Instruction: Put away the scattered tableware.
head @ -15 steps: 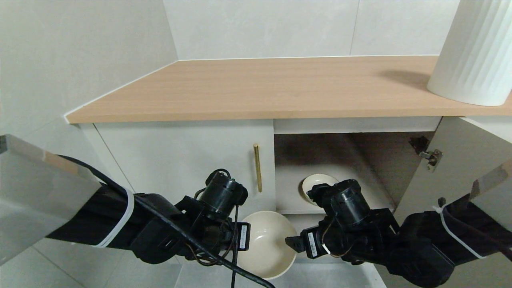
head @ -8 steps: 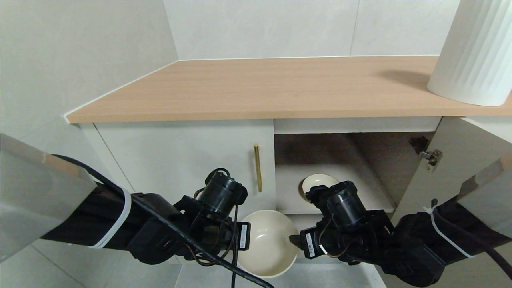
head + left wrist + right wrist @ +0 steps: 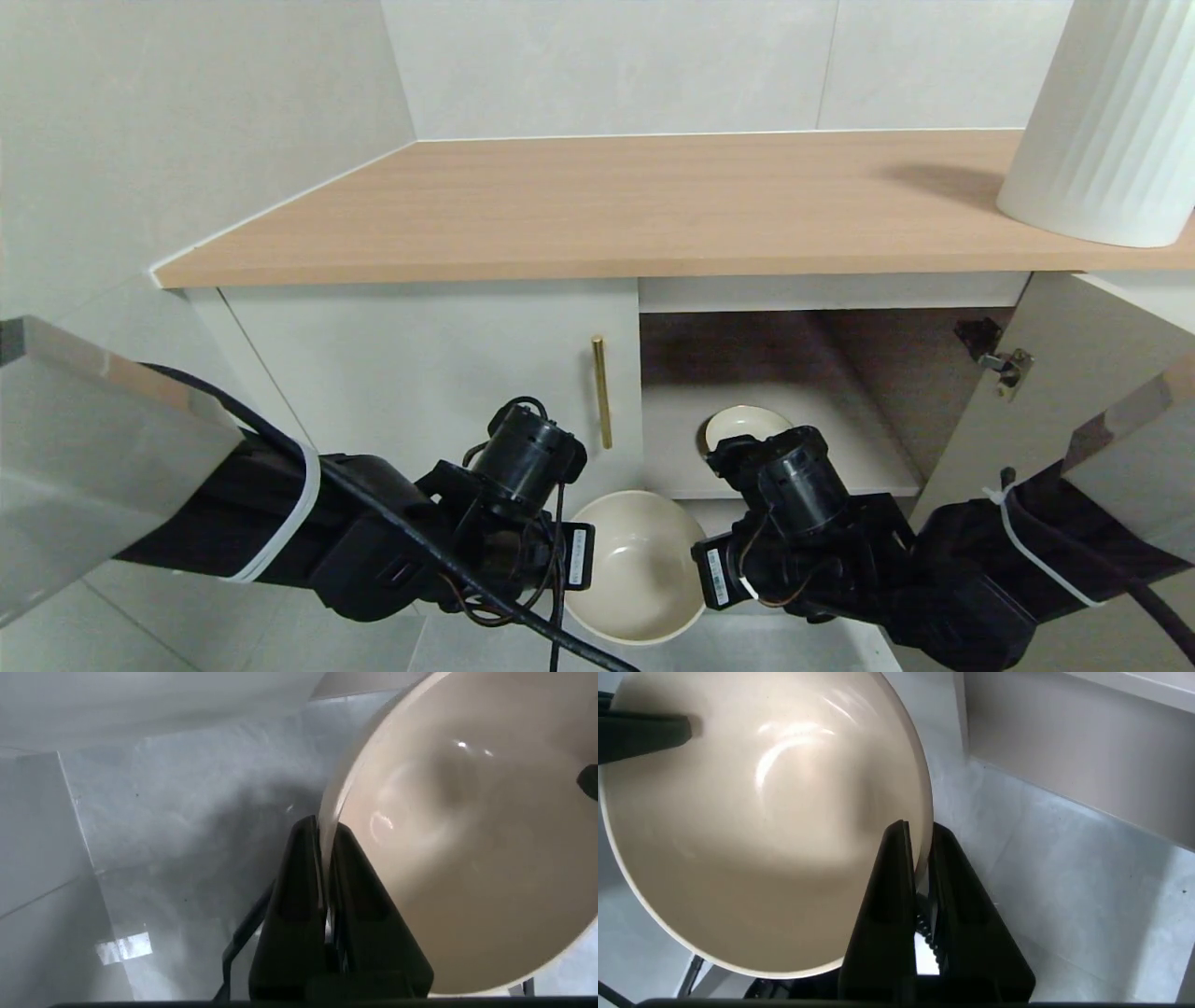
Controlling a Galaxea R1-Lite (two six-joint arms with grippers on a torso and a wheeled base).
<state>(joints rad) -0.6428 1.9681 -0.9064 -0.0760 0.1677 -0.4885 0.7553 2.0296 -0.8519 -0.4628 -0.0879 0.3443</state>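
Observation:
A large cream bowl point(image 3: 635, 574) hangs in front of the open lower cabinet, held by its rim from both sides. My left gripper point(image 3: 577, 555) is shut on the bowl's left rim; in the left wrist view its fingers point(image 3: 304, 873) pinch the edge of the bowl point(image 3: 467, 831). My right gripper point(image 3: 702, 569) is shut on the right rim, and its fingers point(image 3: 945, 882) clamp the bowl point(image 3: 766, 821). A smaller cream bowl point(image 3: 742, 425) sits on the shelf inside the cabinet, partly hidden behind the right wrist.
The cabinet shelf point(image 3: 868, 467) has free room to the right of the small bowl. The right cabinet door point(image 3: 1092, 373) stands open; the left door with its gold handle point(image 3: 602, 392) is closed. A white ribbed vase point(image 3: 1111, 121) stands on the wooden countertop point(image 3: 607, 205).
The bowl has shifted slightly right. The right gripper has closed on the bowl's rim, and the left gripper has stayed shut on the bowl.

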